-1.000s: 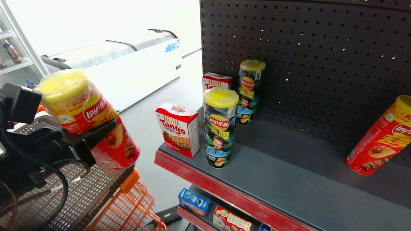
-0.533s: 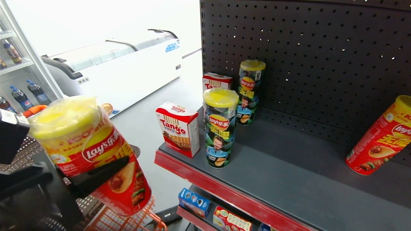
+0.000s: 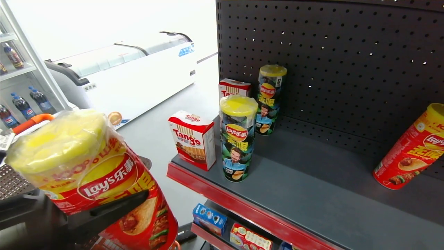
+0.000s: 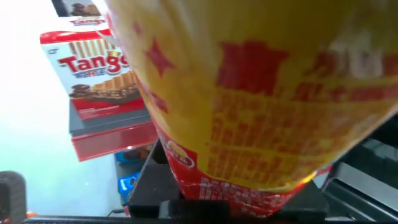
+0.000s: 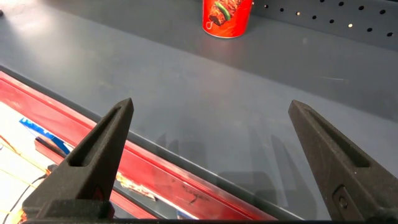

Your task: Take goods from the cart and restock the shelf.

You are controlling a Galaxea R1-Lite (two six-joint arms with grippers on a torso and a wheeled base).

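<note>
- One red chip can (image 3: 93,173) is pinched in the left gripper's (image 3: 104,208) jaws, near the cart (image 3: 33,121) and well left of the shelf (image 3: 312,184).
- Right gripper (image 5: 211,109) hangs over the bare shelf, jaws spread wide.
- Likely step: carrying the can across. Next, clear the wafer box (image 3: 192,139) and set the can upright.

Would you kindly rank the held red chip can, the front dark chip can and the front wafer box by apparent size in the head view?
1. held red chip can: largest, but nearest the camera, so true size unsure.
2. front dark chip can.
3. front wafer box: only slightly smaller.
</note>
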